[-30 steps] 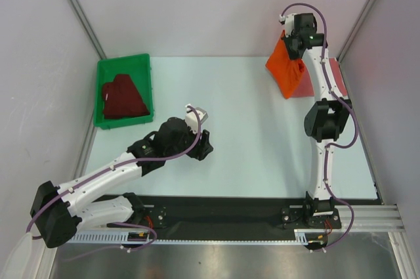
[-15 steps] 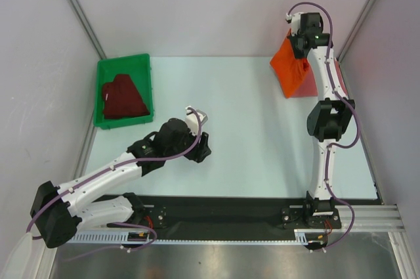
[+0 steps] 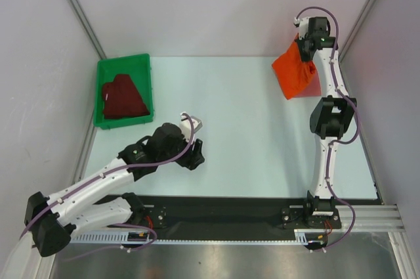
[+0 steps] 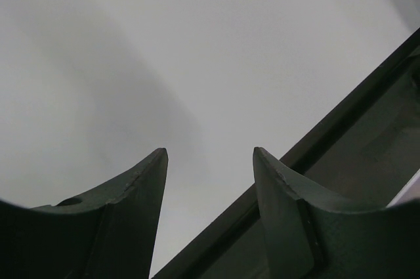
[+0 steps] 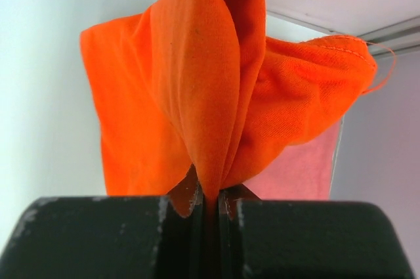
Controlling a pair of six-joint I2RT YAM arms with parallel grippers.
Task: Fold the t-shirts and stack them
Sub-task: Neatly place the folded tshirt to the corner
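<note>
My right gripper [image 3: 306, 51] is shut on the bright orange t-shirt [image 3: 291, 73] and holds it bunched and hanging above the far right of the table; in the right wrist view the cloth [image 5: 216, 95] is pinched between the jaws [image 5: 210, 195]. The dusty rose pink t-shirt [image 3: 315, 83] lies on the table under it, mostly hidden, and also shows in the right wrist view [image 5: 298, 171]. The dark maroon t-shirt [image 3: 122, 98] lies crumpled in the green bin [image 3: 123, 62]. My left gripper [image 3: 195, 123] is open and empty low over the table's middle left; its fingers [image 4: 147, 187] frame bare table.
The green plastic bin stands at the far left of the table. A black rail [image 3: 230, 208] runs along the near edge and also shows in the left wrist view [image 4: 341, 134]. Grey walls close in the back and both sides.
My right gripper has carried the orange t-shirt further right, over the pink one. My left arm has drawn back slightly toward the near left.
</note>
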